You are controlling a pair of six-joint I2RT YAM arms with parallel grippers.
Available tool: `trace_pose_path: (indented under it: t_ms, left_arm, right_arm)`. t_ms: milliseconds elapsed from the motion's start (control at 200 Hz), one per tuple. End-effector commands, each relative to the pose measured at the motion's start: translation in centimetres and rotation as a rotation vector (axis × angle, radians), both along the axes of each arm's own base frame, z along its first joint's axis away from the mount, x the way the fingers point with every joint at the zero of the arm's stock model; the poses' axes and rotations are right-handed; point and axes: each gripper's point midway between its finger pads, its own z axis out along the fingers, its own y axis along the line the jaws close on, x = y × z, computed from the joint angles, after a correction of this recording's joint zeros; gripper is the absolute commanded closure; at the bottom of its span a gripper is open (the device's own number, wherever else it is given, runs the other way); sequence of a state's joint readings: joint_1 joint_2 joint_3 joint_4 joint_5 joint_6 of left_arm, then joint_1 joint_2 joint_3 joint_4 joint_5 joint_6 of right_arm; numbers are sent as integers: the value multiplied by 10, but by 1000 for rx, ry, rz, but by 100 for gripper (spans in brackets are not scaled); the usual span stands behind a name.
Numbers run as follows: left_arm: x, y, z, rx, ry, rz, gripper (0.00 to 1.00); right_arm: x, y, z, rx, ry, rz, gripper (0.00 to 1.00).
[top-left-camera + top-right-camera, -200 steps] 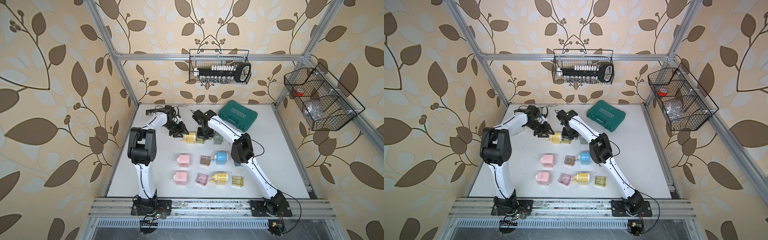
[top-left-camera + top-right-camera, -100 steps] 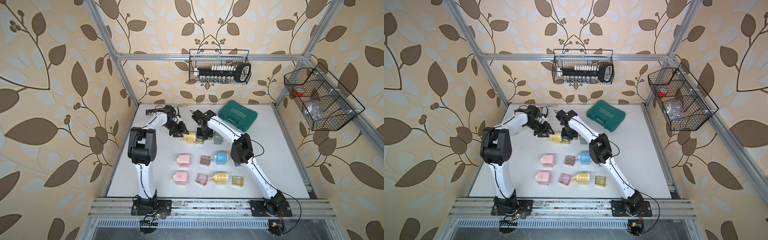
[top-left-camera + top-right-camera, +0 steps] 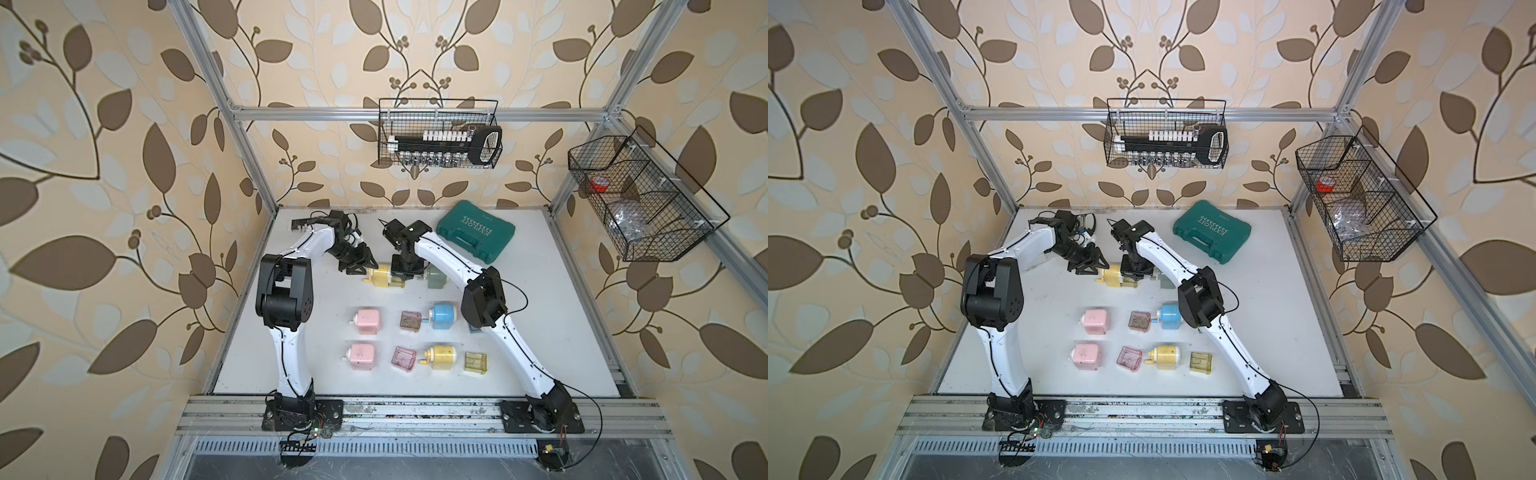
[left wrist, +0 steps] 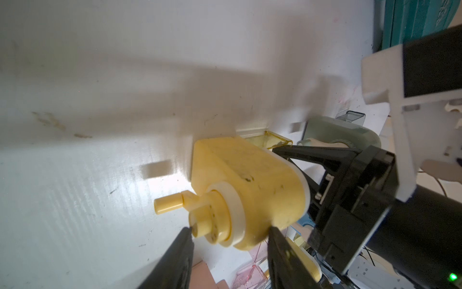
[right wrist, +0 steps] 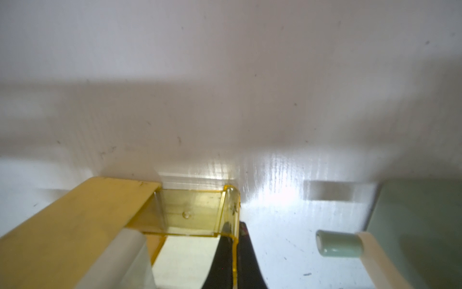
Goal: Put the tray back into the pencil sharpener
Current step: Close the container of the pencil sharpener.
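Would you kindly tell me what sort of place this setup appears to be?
Probably a robot test cell: an aluminium frame with wallpapered panels encloses a white table, left arm and right arm are bolted to a front rail, and a wire basket hangs from the frame.

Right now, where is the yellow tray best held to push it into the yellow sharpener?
Pinch the yellow tray by its thin outer end wall, the part outside the yellow sharpener, coming from above, one finger inside and one outside, as the right gripper does.
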State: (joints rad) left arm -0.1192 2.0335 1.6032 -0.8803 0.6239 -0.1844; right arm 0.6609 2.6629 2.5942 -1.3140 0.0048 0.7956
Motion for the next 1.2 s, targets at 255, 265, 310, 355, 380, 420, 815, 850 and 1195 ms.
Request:
trace_pose_path:
  t_ms: [255,265,310,355,380,420,815,850,1195]
  left_arm:
    - [-9,-3,-27,60,52,-37,51]
    - [-9,-3,-28,60,53,-37,51]
    - [-9,-3,-28,61,53,-38,51]
    - [-10,-3,-29,62,56,-39,51]
    - [-10,-3,-29,62,56,-40,51]
    - [-10,-3,-29,62,57,-40,52]
    - [-10,-3,-30,65,58,-41,51]
    - [-10,-3,-30,66,60,-41,51]
    - [-11,-4,-31,67,63,-45,51]
  right_arm:
    - [1,18,10,73,-19,16,100]
    - [1,19,11,74,-20,16,100]
    - [1,22,11,83,-24,21,100]
    - [2,23,13,93,-27,22,100]
    - [2,24,14,95,-27,22,100]
    - [2,25,15,99,-30,24,100]
    - [3,37,21,156,-42,34,100]
    - [3,37,21,156,-40,34,100]
    - [3,43,23,181,-42,43,100]
